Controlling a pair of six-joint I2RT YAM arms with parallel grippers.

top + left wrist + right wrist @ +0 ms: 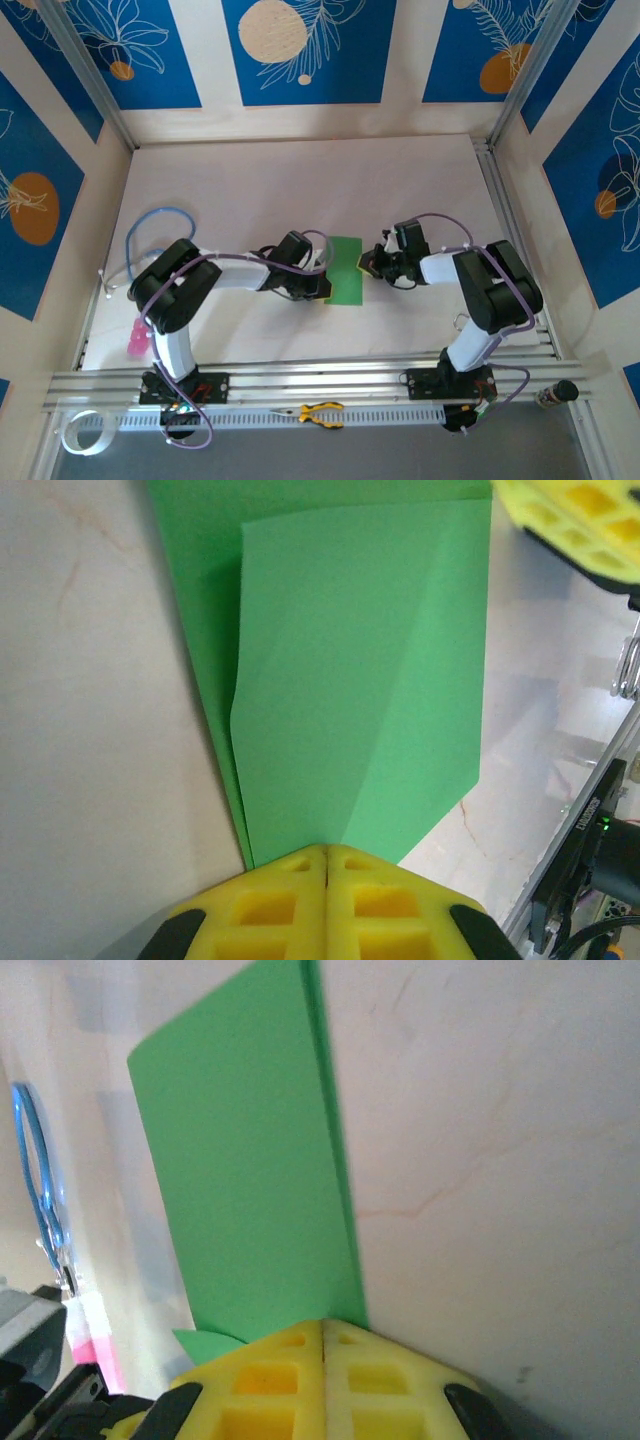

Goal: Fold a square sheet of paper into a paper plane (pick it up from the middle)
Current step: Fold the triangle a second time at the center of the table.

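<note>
The square sheet of paper (346, 270) is bright green and lies folded into a narrow strip on the white table between both arms. It is a folded strip, not a paper plane. In the left wrist view the paper (360, 680) shows a doubled layer with a slanting crease. My left gripper (327, 854) is shut, its yellow tips resting on the paper's near edge. My right gripper (324, 1328) is shut too, its tips on the opposite edge of the paper (250, 1170). A small green corner sticks out beside it. From above, the left gripper (320, 283) and right gripper (368, 263) flank the strip.
A pink object (137, 340) and a blue cable loop (150, 232) lie at the table's left. Yellow-handled pliers (320, 413) and a tape roll (84, 433) sit on the front rails. The right gripper's yellow fingers (575, 520) show at the left wrist view's top right.
</note>
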